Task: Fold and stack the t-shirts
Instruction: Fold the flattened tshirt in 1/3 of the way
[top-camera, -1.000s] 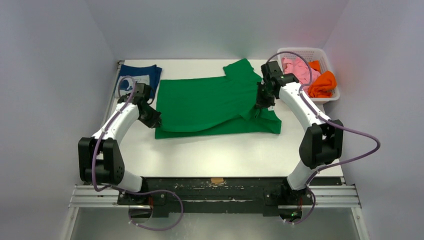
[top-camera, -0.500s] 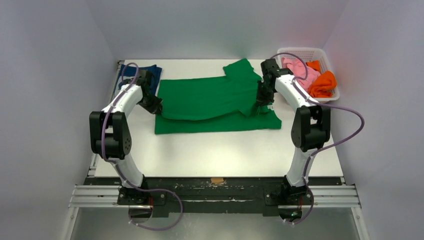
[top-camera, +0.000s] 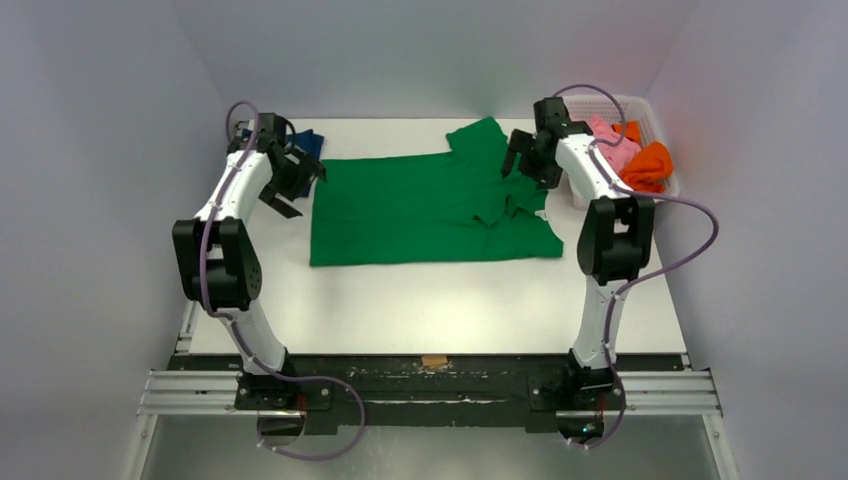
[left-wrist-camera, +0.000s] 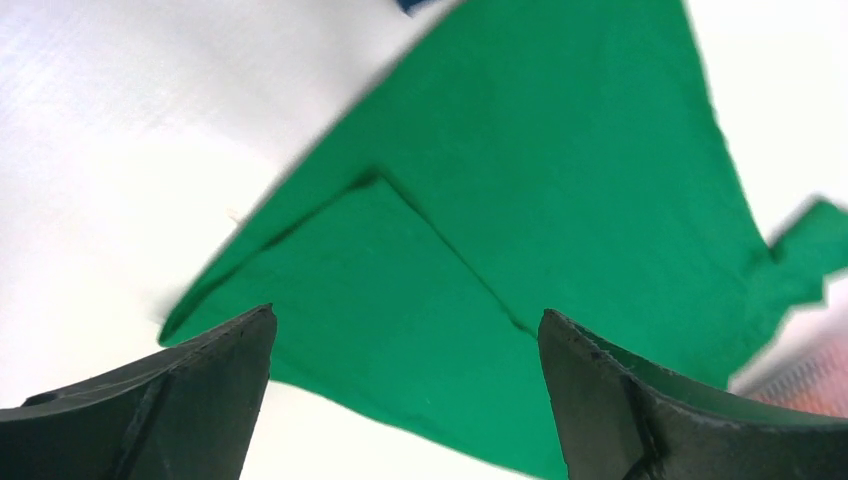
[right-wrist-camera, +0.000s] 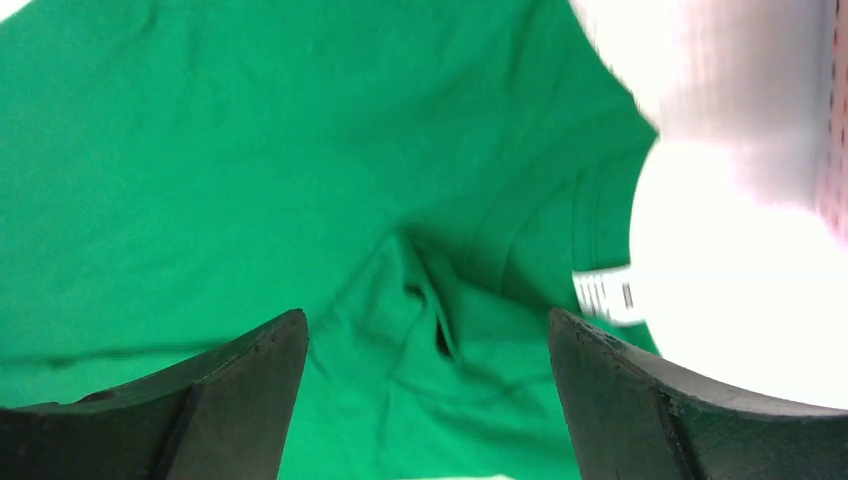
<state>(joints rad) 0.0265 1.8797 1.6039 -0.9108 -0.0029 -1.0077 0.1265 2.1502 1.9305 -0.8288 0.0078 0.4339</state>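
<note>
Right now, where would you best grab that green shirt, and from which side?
Probably the green t-shirt's sleeve sticking out past its far edge, approached from the right by the open right gripper. The body lies flat, while that sleeve gives a free edge to pinch.

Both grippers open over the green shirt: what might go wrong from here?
The green t-shirt has one sleeve poking past its far edge, so the next fold may come out uneven. Cloth is bunched near the collar by the right gripper; a fold there could trap wrinkles. That gripper hangs close to the basket and might knock it when swinging.
</note>
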